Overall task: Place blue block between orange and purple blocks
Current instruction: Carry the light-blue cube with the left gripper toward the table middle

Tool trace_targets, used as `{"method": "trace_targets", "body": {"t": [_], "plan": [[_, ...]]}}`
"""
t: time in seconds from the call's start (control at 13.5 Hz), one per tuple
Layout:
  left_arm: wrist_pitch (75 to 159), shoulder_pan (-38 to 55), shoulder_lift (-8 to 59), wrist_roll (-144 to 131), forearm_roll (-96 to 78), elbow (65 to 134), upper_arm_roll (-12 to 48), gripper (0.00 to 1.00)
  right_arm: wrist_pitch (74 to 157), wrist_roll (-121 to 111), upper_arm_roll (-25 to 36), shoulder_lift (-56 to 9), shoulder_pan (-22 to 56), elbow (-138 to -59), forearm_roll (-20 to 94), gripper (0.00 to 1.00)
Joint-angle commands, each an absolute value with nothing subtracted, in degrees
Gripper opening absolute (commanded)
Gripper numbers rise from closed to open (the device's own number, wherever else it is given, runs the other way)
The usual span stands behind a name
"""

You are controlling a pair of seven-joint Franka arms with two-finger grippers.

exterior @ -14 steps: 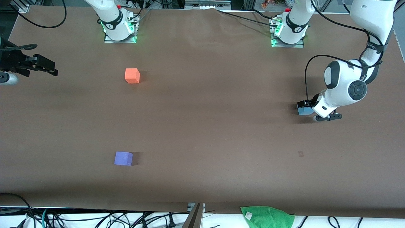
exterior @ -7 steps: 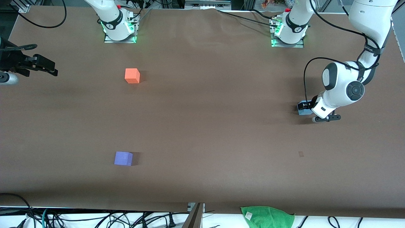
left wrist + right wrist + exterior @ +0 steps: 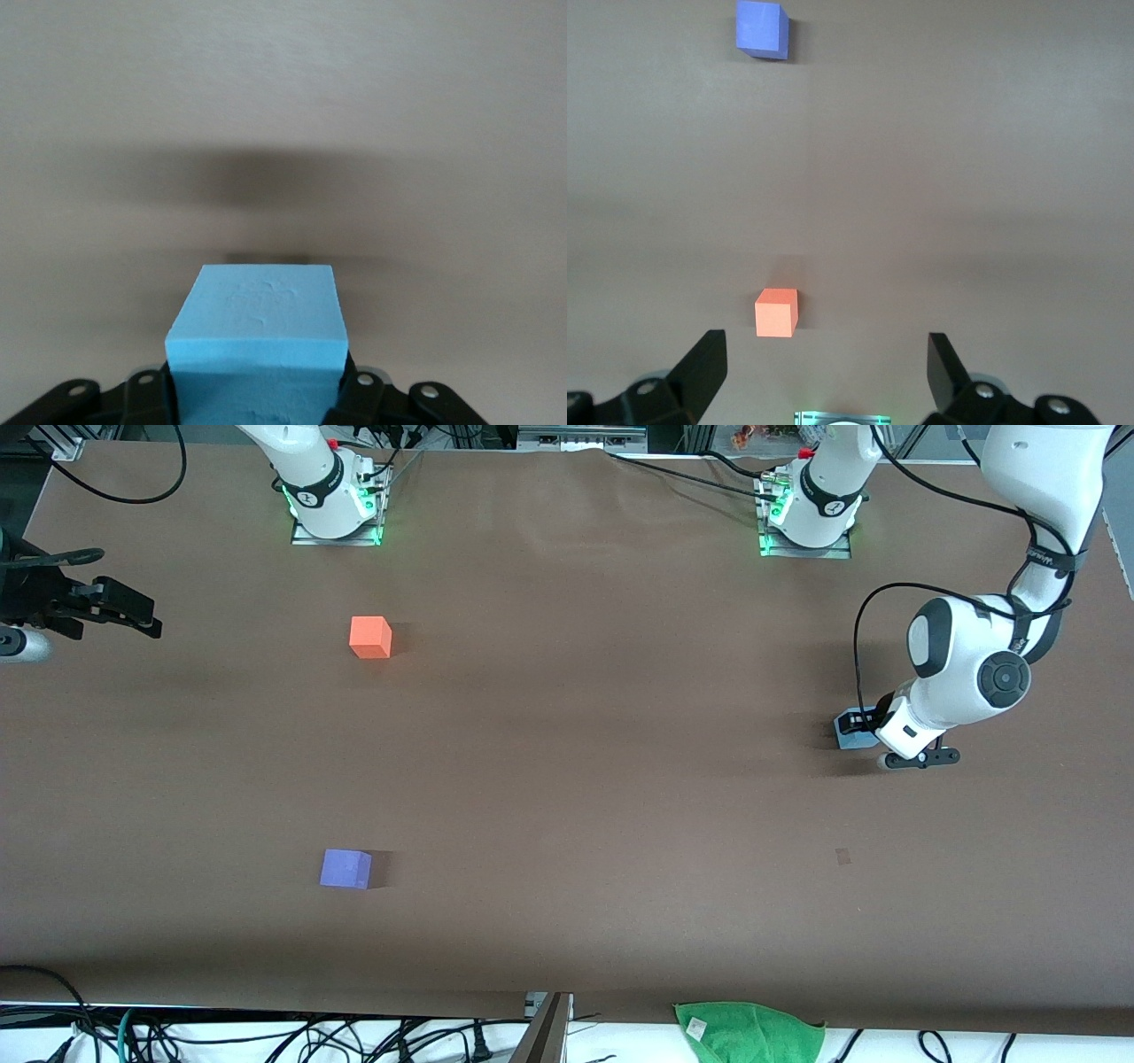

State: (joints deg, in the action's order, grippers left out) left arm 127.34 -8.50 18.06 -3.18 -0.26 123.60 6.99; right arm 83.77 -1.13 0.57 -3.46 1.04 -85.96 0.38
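The blue block is a light sky-blue cube near the left arm's end of the table. My left gripper is shut on it and holds it low at the table surface. In the left wrist view the blue block fills the gap between the black fingers. The orange block and the purple block stand apart toward the right arm's end, the purple one nearer the camera. Both show in the right wrist view, orange and purple. My right gripper waits open and empty at its table end.
The two arm bases stand along the table's back edge. A green cloth lies off the front edge, with cables beside it. A small dark mark is on the brown table.
My left arm's wrist and elbow have shifted slightly; the gripper has just closed on the blue block at about the same spot. The right arm and the other blocks have not moved.
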Motion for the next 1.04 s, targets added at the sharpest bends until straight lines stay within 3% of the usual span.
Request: {"method": "trace_targets", "body": {"t": [0.0,0.15,0.52,0.81,0.96], "plan": [[111.7,-7.9,18.1,-8.1,-0.1,111.0,12.5,0.0,83.7,-2.3,0.5,-3.6,0.5,-85.3,1.1,1.0],[108.6,-4.6,19.0,-17.4,0.0,103.7,18.0,0.0,83.7,-2.3,0.5,-3.7,0.5,-85.3,1.1,1.0],[109.6,12.3,30.9,-42.4,-3.7,88.5,18.5,0.0,83.7,-2.3,0.5,-3.7,0.4,-85.3,1.1,1.0],[118.2,27.3,43.1,-57.9,-4.2,76.3,17.7,0.0,83.7,-2.3,0.5,-3.7,0.4,-85.3,1.1,1.0],[126.6,33.0,47.1,-58.5,-4.2,74.4,16.8,0.0,83.7,-2.3,0.5,-3.7,0.4,-85.3,1.1,1.0]]}}
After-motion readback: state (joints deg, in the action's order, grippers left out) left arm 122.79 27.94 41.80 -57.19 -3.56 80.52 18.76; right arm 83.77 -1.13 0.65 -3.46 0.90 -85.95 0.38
